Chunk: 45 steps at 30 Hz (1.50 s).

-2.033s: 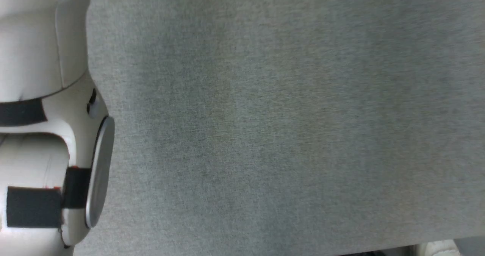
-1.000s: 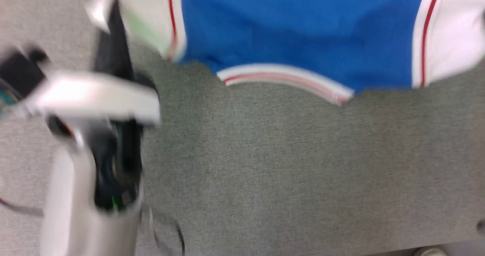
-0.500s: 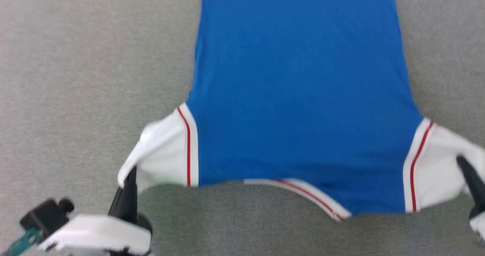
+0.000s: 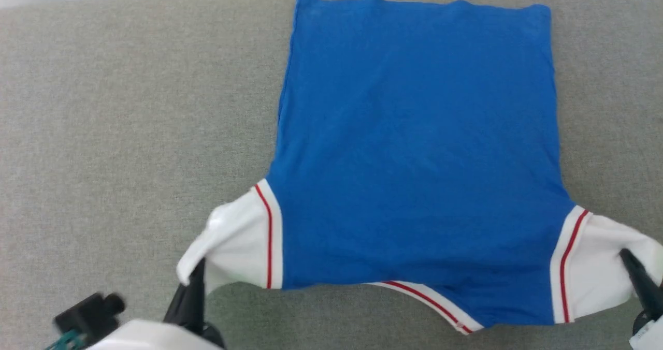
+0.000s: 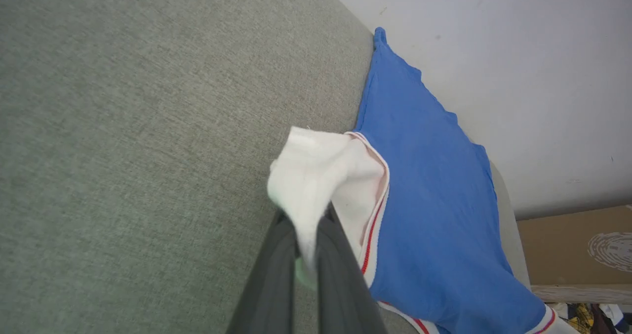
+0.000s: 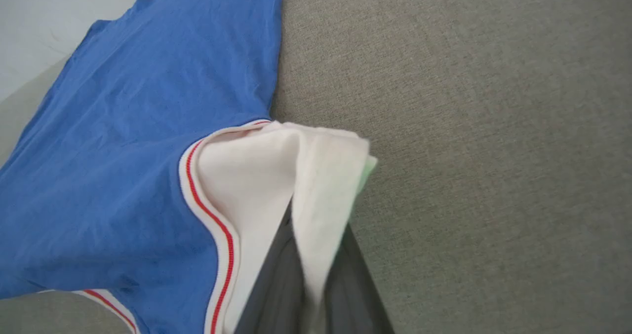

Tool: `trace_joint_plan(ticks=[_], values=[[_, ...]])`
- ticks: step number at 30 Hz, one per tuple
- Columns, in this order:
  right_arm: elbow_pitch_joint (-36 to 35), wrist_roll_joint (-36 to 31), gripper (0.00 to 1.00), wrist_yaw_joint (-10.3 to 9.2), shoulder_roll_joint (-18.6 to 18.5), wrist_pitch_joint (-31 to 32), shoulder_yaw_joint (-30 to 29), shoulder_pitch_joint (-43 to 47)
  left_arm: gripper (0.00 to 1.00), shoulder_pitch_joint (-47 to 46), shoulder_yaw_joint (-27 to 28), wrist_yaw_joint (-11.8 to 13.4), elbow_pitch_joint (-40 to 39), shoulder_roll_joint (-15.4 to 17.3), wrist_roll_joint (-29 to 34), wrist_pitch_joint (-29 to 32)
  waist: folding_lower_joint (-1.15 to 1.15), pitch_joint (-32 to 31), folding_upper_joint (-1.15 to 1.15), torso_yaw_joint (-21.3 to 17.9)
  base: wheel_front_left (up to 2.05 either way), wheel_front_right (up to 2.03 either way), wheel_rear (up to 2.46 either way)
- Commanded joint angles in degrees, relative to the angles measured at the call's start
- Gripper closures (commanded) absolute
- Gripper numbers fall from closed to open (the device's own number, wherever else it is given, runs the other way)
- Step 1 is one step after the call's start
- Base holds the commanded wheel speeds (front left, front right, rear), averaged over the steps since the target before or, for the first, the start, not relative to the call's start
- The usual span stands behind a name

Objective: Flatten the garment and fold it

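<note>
The garment (image 4: 419,148) is a royal-blue jersey with white sleeves and thin red trim, spread back-up on the grey surface, its collar toward me. My left gripper (image 4: 198,270) is shut on the white left sleeve (image 4: 233,246), lifting its edge. In the left wrist view the sleeve (image 5: 321,176) bunches between the dark fingers (image 5: 276,274). At the lower right, my right gripper (image 4: 628,259) is shut on the other white sleeve (image 4: 595,267). In the right wrist view that sleeve (image 6: 276,176) folds over the dark fingers (image 6: 355,284). The garment's blue body (image 6: 138,141) lies flat beyond.
A grey fabric surface (image 4: 129,132) spreads wide around the garment. A pale wall (image 5: 493,52) runs along its far edge. Brown cardboard (image 5: 568,245) and some clutter sit past the surface's end in the left wrist view.
The head camera has swung from bare grey surface up to the whole garment. Both grippers keep hold of the sleeves throughout.
</note>
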Motion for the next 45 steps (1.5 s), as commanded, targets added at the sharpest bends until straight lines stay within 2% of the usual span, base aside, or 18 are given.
trace_joint_plan(ticks=[1,9,10,11,12,15,19,24,28,34,40,45], values=[[1.0,-3.4,1.0,-0.05,-1.6,-2.2,1.3,-0.4,1.0,-2.6,-1.2,-0.1,0.9,0.2,1.9,-0.3,0.0,0.2,0.0,0.0,0.0,0.0,0.0],[10.3,-10.4,1.0,-0.05,-4.1,-7.5,8.3,-3.5,1.0,-9.2,-6.1,0.7,5.8,1.1,8.3,0.6,0.0,0.1,0.0,-0.1,0.0,0.0,0.0],[11.5,-10.6,0.85,-0.05,-4.0,-7.9,8.7,-3.8,1.0,-9.6,-6.4,0.8,6.1,1.1,8.8,0.6,0.0,0.1,0.0,-0.1,0.0,0.0,0.0],[12.5,-10.7,0.22,-0.05,-4.0,-8.4,9.1,-4.1,1.0,-9.8,-6.5,1.0,6.4,1.2,9.2,0.6,0.0,0.0,0.0,-0.1,0.0,0.0,0.0],[13.3,-10.6,0.0,-0.05,-3.9,-9.0,9.3,-4.4,1.0,-10.0,-6.6,1.1,6.5,1.2,9.5,0.5,0.0,0.0,0.0,-0.2,0.0,0.0,0.0],[13.9,-8.5,0.0,-0.05,-3.7,-9.7,8.6,-5.1,1.0,-9.9,-6.5,1.5,6.2,1.1,9.8,0.1,0.0,0.0,0.0,-0.4,0.0,0.0,0.0],[9.5,-5.6,0.0,-0.05,-5.2,-9.9,4.5,-6.7,1.0,-9.6,-6.0,1.9,5.3,0.9,10.1,-0.9,0.0,0.5,0.0,-0.3,0.0,0.0,0.0],[1.9,-5.1,0.0,-0.05,-9.6,-7.6,0.1,-11.5,1.0,-10.3,-5.5,2.4,4.5,0.5,10.9,-2.7,0.0,1.8,0.0,0.1,0.0,0.0,0.0],[-0.4,-6.4,0.0,-0.05,-14.1,-4.3,-0.1,-18.5,1.0,-11.4,-5.3,2.8,4.3,0.2,11.9,-3.9,0.0,3.6,0.0,0.5,0.0,0.0,0.0],[4.9,-9.6,0.0,-0.05,-19.1,-0.1,3.2,-34.9,1.0,-13.9,-6.0,3.6,2.7,0.1,14.0,-4.6,0.0,8.9,0.0,2.1,0.0,0.0,0.0],[14.5,-12.6,0.0,-0.05,-21.1,3.9,5.6,-51.9,1.0,-17.4,-8.3,4.2,-0.5,-0.6,16.8,-4.9,0.0,15.9,0.0,5.0,0.0,0.0,0.0],[22.1,-16.0,0.0,-0.05,-22.4,6.3,7.7,-60.2,1.0,-20.1,-11.1,4.2,-2.1,-2.1,18.7,-5.4,0.0,20.6,0.0,7.4,0.0,0.0,0.0]])
